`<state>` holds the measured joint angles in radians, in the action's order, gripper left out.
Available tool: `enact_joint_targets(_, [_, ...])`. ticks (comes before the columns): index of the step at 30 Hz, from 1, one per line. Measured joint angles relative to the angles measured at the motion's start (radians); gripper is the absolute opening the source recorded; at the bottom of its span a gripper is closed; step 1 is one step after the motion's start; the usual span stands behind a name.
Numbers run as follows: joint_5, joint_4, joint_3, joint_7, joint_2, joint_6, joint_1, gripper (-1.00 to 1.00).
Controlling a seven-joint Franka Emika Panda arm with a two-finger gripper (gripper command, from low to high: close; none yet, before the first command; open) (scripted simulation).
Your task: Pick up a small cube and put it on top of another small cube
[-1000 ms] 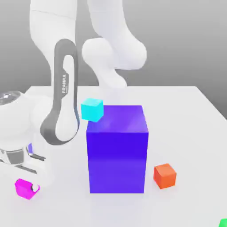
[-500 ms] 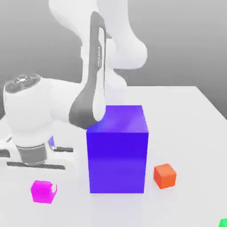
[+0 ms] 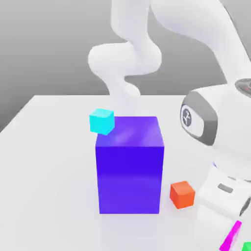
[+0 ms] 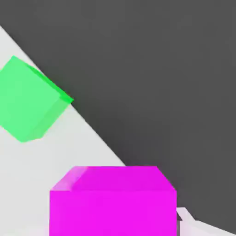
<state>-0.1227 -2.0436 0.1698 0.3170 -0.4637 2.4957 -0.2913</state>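
magenta cube [image 4: 113, 203] clamped in narrow-set gripper fingers [image 4: 184, 216], carried low near the table's [image 3: 49, 147] front corner on the exterior view's right, green cube [image 4: 30, 99] close by, orange cube [image 3: 182, 194] just beside the big blue-violet block [image 3: 130, 166], cyan cube [image 3: 102, 121] on top of it

The white table [image 3: 54, 162] carries a big blue-violet block [image 3: 129, 169] standing near its middle. A cyan cube [image 3: 102, 121] sits on top of the block, at its edge on the exterior view's left. An orange cube [image 3: 182, 194] rests just beside the block's base on the exterior view's right, and a green cube [image 4: 28, 99] lies near the table's edge.
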Motion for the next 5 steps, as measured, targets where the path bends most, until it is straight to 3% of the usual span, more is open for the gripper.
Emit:
enact_joint_targets(1, [-0.017, 0.018, 0.001, 0.002, -0.044, 0.025, -0.021, -1.00])
enact_joint_targets(2, [-0.026, 0.028, -0.001, 0.004, -0.072, 0.043, -0.033, 1.00])
enact_joint_targets(5, [-0.026, 0.028, -0.001, 0.004, -0.072, 0.043, -0.033, 1.00])
